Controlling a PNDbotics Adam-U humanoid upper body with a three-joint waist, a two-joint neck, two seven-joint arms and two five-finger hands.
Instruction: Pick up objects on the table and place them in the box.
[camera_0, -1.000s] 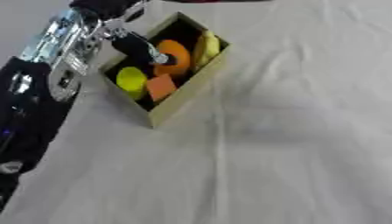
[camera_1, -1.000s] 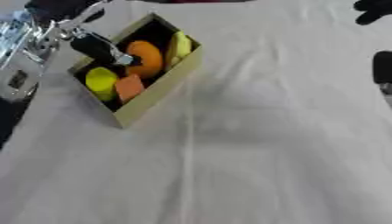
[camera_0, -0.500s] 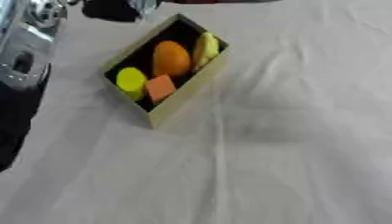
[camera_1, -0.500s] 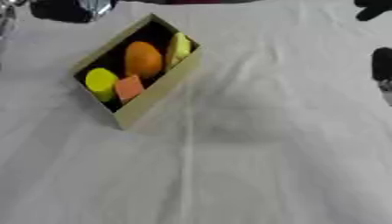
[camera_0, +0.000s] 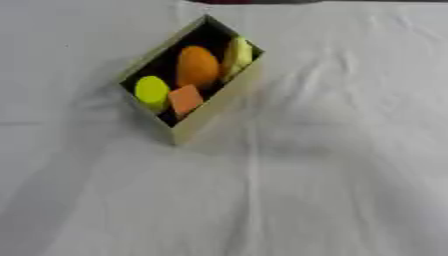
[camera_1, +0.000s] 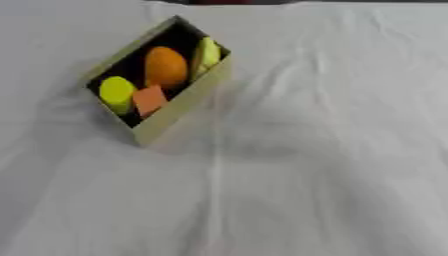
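Neither robot hand in view, so state impossible to tell. Box (camera_0: 214, 112) packed: orange ball (camera_0: 198, 66), yellow cylinder (camera_0: 151, 91), orange block (camera_0: 185, 99). Risk: returning arm nudging box askew across wrinkled tabletop (camera_0: 332, 190).

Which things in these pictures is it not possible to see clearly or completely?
- Both robot hands: in neither eye view.
- Box floor: covered by its contents and dark shadow.
- Pale yellow item: blurred, beside the orange oval; identity unclear.
- Yellow round piece and orange block: lower parts hidden inside the box.
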